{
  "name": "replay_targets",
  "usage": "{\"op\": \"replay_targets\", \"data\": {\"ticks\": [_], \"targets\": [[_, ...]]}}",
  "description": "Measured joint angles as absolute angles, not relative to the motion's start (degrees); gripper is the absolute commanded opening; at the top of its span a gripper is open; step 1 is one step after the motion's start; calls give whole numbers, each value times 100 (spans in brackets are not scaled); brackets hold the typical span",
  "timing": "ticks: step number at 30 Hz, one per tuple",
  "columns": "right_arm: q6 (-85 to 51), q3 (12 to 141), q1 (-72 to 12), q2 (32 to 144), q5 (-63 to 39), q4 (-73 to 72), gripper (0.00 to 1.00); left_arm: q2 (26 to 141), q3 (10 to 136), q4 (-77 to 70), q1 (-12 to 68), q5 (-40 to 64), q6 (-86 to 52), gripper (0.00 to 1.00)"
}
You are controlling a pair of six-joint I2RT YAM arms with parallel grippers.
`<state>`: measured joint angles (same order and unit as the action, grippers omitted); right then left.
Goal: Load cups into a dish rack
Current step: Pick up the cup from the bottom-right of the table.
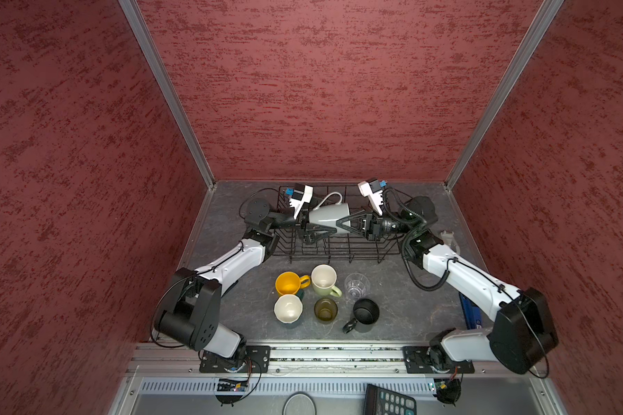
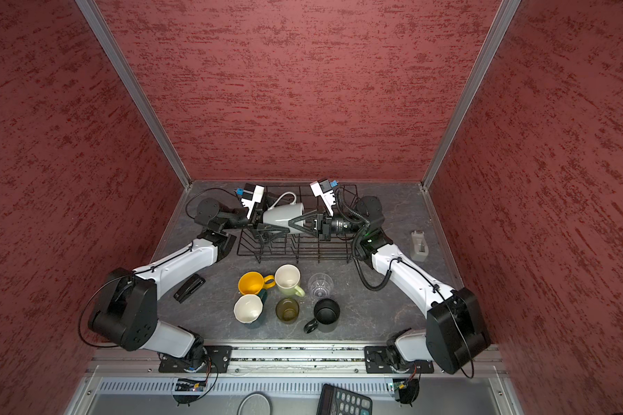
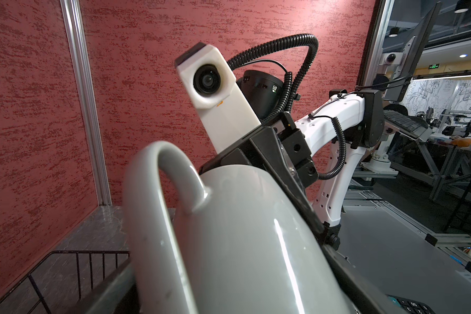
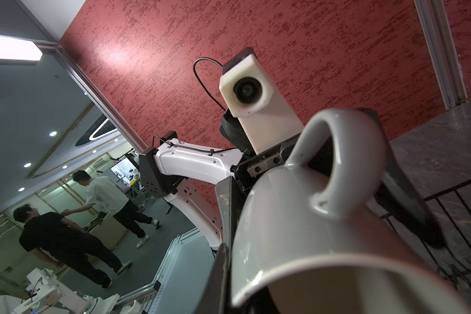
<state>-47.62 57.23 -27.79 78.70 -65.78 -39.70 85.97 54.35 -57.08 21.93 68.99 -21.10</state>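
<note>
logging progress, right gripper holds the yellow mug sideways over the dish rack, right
No, it is the grey mug that the right gripper holds sideways over the dish rack; both top views show it. The yellow mug stands on the table.

Seven cups on show here! One grey mug [image 1: 330, 215] up over the rack [image 1: 339, 253], six more standing in front of the rack: yellow mug [image 1: 287, 282], pale green mug [image 1: 323, 279], dark mug [image 1: 287, 308] with a cream inside, black mug [image 1: 365, 312], clear glass [image 1: 356, 284], olive glass [image 1: 325, 309]. So five mugs, two glasses. One rack. Two arms, left arm [image 1: 231, 262] and right arm [image 1: 464, 273]. One calculator [image 1: 389, 400], well in front of the rack.
</note>
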Motion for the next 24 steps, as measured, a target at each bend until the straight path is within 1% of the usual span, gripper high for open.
{"op": "replay_targets", "data": {"ticks": [6,24], "targets": [[-4792,5723,-2779,7870,-6578,-4010,0,8597,5435,-5739,2198,6901,-2108,100],[-4943,5723,-2779,7870,-6580,-4239,0,8597,5433,-5828,2220,6901,-2049,100]]}}
